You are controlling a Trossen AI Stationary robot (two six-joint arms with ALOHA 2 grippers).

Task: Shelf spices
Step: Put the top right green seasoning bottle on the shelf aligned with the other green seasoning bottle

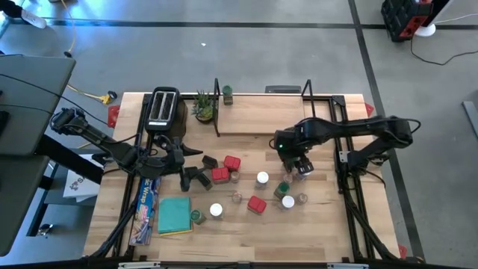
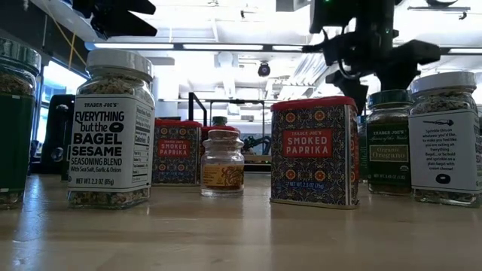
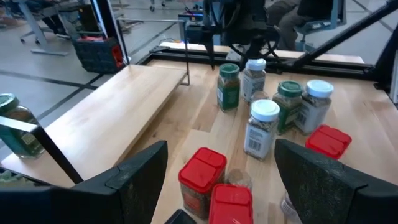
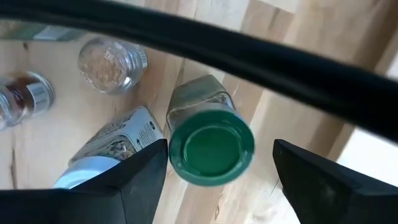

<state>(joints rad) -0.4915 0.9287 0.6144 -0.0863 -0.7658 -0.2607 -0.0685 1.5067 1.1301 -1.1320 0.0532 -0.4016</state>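
Note:
My right gripper (image 4: 221,168) is open and points down over a green-lidded jar (image 4: 211,146). Its fingers stand on either side of the lid and I see no touch. In the high view this gripper (image 1: 301,167) hangs just in front of the light-wood shelf (image 1: 261,113). My left gripper (image 3: 221,180) is open and level above the table, facing two red tins (image 3: 202,180); in the high view it (image 1: 199,172) is at centre left. More jars and tins (image 1: 262,178) stand on the table. One green-lidded jar (image 1: 227,94) stands on the shelf's far left corner.
A black toaster (image 1: 164,108) and a potted plant (image 1: 203,107) stand at the far left. A teal pad (image 1: 175,214) and a flat packet (image 1: 146,208) lie near left. A white-lidded jar (image 4: 106,155) and a tiny clear jar (image 4: 112,62) stand close to the jar under my right gripper.

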